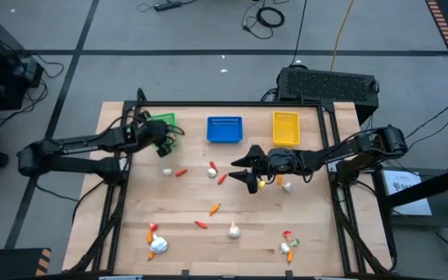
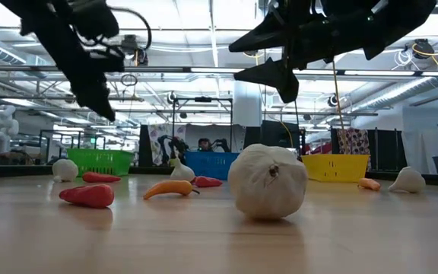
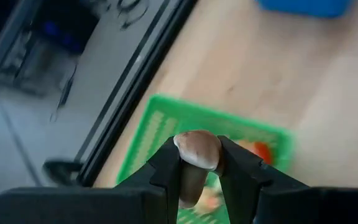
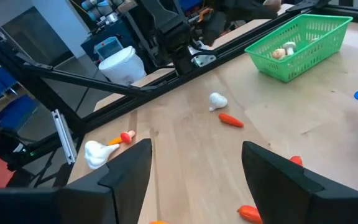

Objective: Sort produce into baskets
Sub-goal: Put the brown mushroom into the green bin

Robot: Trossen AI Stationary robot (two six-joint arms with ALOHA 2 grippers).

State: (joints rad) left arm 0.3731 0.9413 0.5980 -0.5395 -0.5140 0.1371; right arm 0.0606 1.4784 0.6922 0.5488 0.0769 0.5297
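High view: left gripper (image 1: pixel 164 141) hangs over the green basket (image 1: pixel 162 120); right gripper (image 1: pixel 249 171) waits wide near the yellow basket (image 1: pixel 285 128).
Left wrist view: fingers (image 3: pixel 166 171) pinch a brown mushroom (image 3: pixel 197 150) above the green basket.
Tip: let go only once it hangs right over the green basket.

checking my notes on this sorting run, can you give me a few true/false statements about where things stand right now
1. The left gripper holds a brown mushroom above the green basket. True.
2. The right gripper holds a garlic bulb. False: it is open and empty.
3. The green basket already has pieces inside. True.
4. The blue basket stands between the green one and the yellow basket. True.
5. No produce is left on the table. False: several pieces remain.
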